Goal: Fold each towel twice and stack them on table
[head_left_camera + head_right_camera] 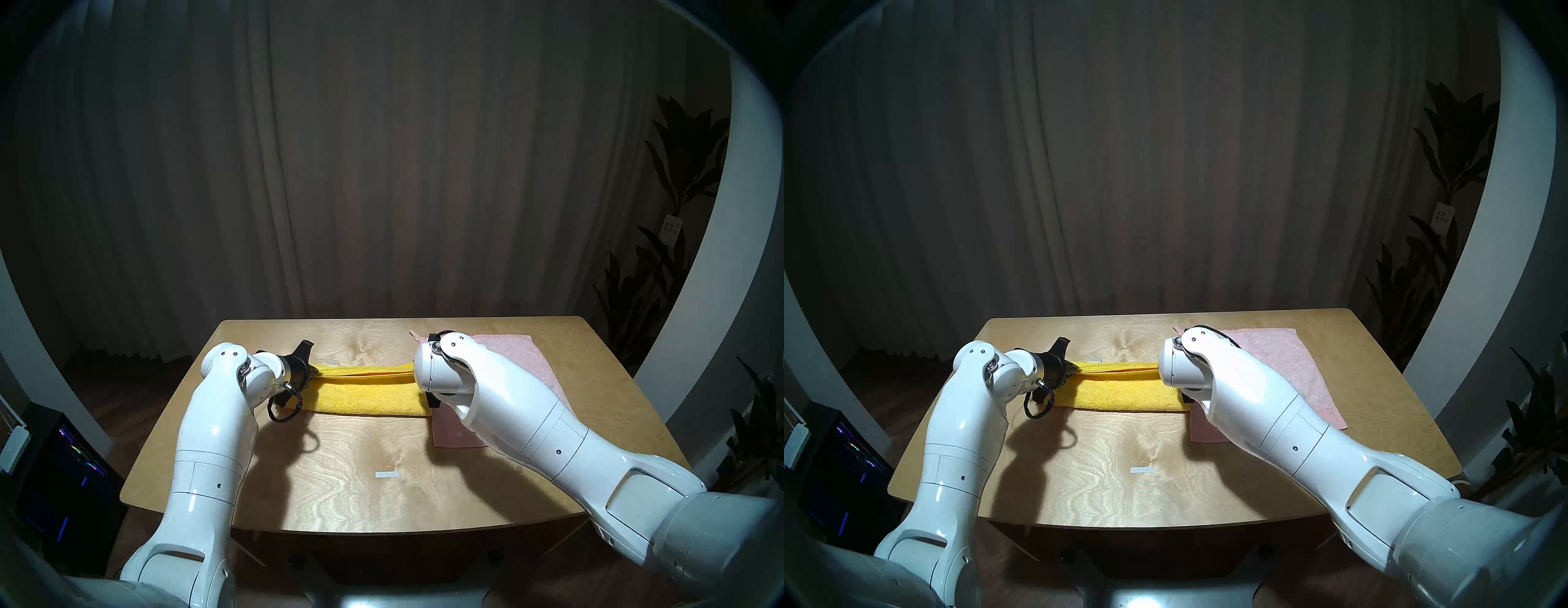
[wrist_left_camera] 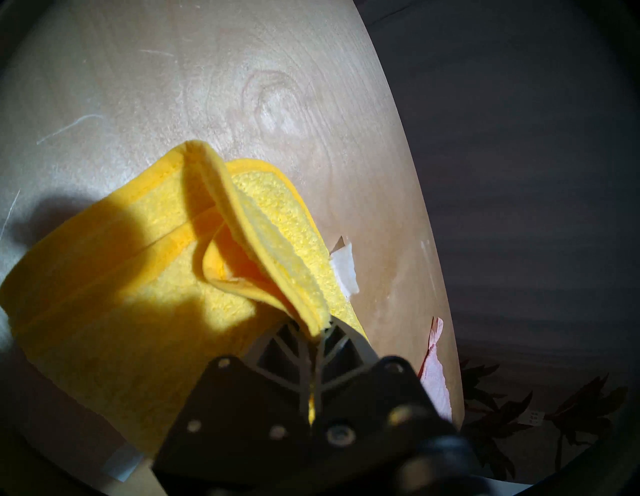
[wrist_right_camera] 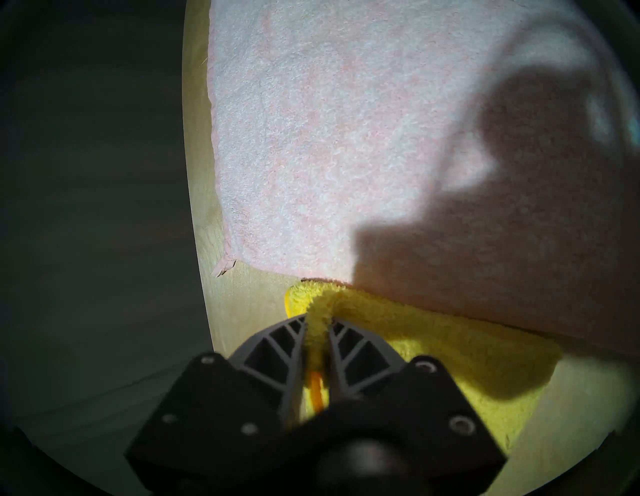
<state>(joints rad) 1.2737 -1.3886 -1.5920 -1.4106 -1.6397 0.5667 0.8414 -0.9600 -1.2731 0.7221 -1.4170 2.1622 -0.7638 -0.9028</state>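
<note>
The yellow towel (image 1: 369, 395) (image 1: 1127, 392) lies folded in a long strip across the middle of the table (image 1: 360, 501). My left gripper (image 1: 314, 372) (image 2: 317, 332) is shut on the strip's left far corner, and the doubled layers (image 2: 263, 242) rise from its fingers. In the right wrist view my right gripper (image 3: 318, 322) has the yellow towel's (image 3: 450, 346) right far edge pinched between its fingers; in the head views my right wrist hides it. The pink towel (image 1: 522, 352) (image 3: 346, 138) lies flat and unfolded at the back right, its left edge meeting the yellow strip's right end.
A white tape strip (image 1: 387, 474) is stuck near the table's front middle, and another piece of tape (image 2: 343, 268) sits by the yellow towel's far edge. Dark curtains hang behind the table. A plant (image 1: 679, 254) stands at the right, a dark cabinet (image 1: 63, 467) at the left.
</note>
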